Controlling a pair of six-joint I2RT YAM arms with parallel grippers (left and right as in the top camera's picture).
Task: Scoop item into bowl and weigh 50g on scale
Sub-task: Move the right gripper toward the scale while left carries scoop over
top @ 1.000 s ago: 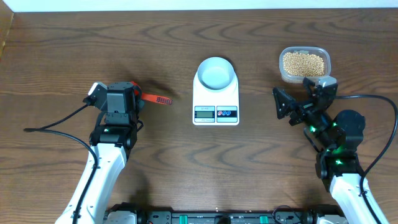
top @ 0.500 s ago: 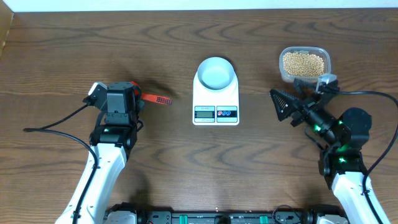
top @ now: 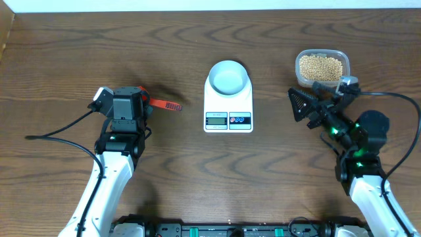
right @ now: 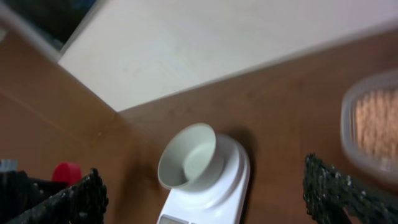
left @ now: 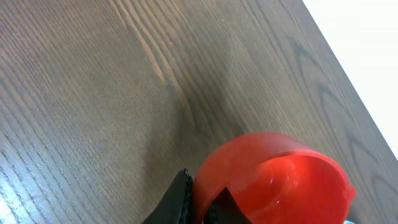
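One wood-grain table [top: 197,171], scale [top: 228,105] mid-table, white wall [top: 197,4] beyond

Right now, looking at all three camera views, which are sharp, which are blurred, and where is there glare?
Overhead view: sharp, evenly lit, only soft shadows. Left wrist view: mostly sharp, bright sheen on the glossy red plastic scoop. Right wrist view: blurred throughout, the small white round bowl soft-edged and the clear plastic tub of tan beans smeared.

I see the bowl [top: 228,77] sitting on the scale [top: 228,105] at the centre. The tub [top: 298,68] holding the beans [top: 321,66] is to the scale's right and slightly behind, the scoop [top: 168,105] off to its left.
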